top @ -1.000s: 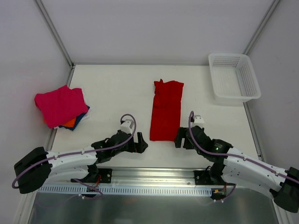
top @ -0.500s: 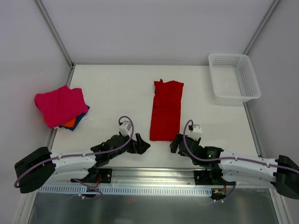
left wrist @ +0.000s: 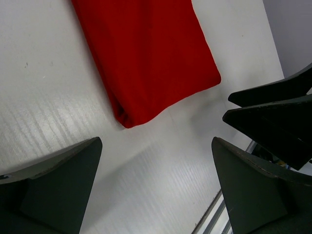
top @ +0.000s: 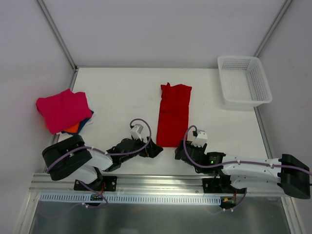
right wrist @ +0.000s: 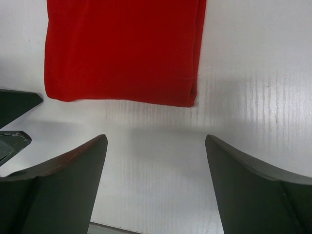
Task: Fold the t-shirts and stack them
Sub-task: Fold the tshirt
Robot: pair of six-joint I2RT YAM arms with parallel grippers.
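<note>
The red t-shirt (top: 173,114) lies flat mid-table, folded into a long narrow strip with its near hem toward the arms. My left gripper (top: 155,150) sits low just off the hem's left corner, open and empty. The left wrist view shows that corner of the red t-shirt (left wrist: 146,53) beyond the left gripper (left wrist: 156,146). My right gripper (top: 179,150) is low by the hem's right corner, open too, with bare table in the right gripper (right wrist: 156,141) and the red t-shirt (right wrist: 122,48) just ahead. A magenta-pink t-shirt (top: 62,109) tops a pile at far left, over orange (top: 73,128) and dark blue (top: 84,124) ones.
A white mesh basket (top: 243,80) stands at the back right corner. The table's near edge and a metal rail (top: 156,187) run just behind both grippers. White walls close in the table at the back and sides.
Both grippers have closed in on the red shirt's near hem: the left shifted right, the right shifted left and nearer. Only the right arm has dropped lower. The shirts have not moved.
</note>
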